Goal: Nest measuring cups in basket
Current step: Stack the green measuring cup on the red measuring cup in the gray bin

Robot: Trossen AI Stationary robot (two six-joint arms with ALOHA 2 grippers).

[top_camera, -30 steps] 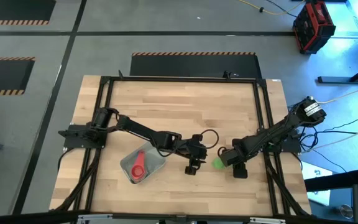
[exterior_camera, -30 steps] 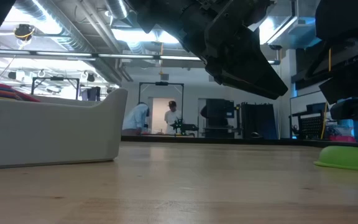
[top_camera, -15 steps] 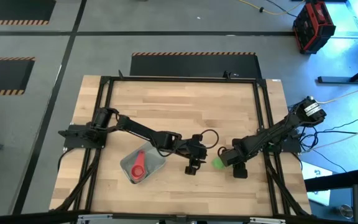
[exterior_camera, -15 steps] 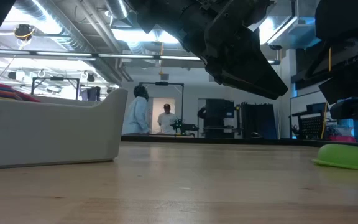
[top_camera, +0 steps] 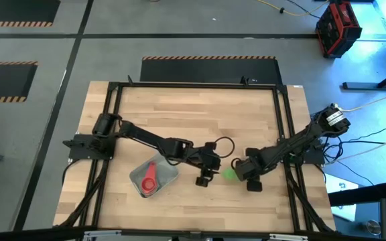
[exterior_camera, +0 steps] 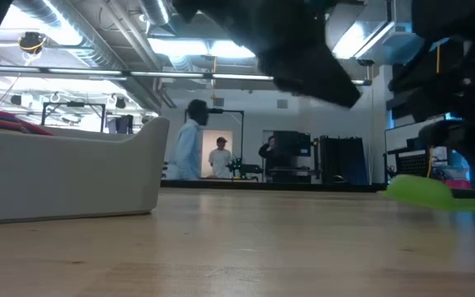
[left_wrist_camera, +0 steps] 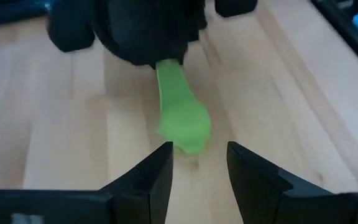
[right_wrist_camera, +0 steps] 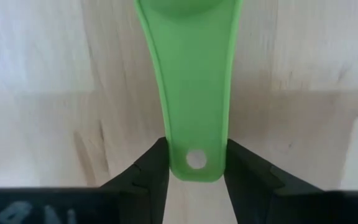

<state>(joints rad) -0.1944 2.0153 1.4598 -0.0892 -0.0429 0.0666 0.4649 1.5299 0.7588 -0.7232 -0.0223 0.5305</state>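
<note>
A green measuring cup point(top_camera: 228, 174) hangs just above the wooden table right of centre, with my right gripper point(top_camera: 237, 170) shut on its handle. The left wrist view shows the cup's bowl point(left_wrist_camera: 183, 124) in front of my left gripper point(left_wrist_camera: 199, 163). That gripper point(top_camera: 202, 178) is open, a short way to the cup's left, and touches nothing. The pale grey-blue basket point(top_camera: 168, 175) rests on the table to the left. A pink-red cup point(top_camera: 148, 179) lies on top of the nested cups in it. The low view shows the green cup point(exterior_camera: 423, 191) at the right. My right gripper pinches the green cup's flat handle near its free end point(right_wrist_camera: 194, 140), by the small hole, between its two fingers point(right_wrist_camera: 151, 174). The fingers come from above, pointing down, one on each long edge of the handle. The cup juts out toward the basket, lifted off the table.
The basket's wall point(exterior_camera: 72, 177) stands at the left of the low view, with coloured cup edges above its rim. A black cable loop point(top_camera: 223, 144) hangs above the table at my left arm's wrist. A black frame point(top_camera: 116, 120) runs around the table. People stand in the room beyond.
My right gripper has risen a little and gone toward the table's left edge with the green cup. The cup, which rested on the table, is now lifted off it and closer to the basket. My left gripper has risen slightly and stayed open.
</note>
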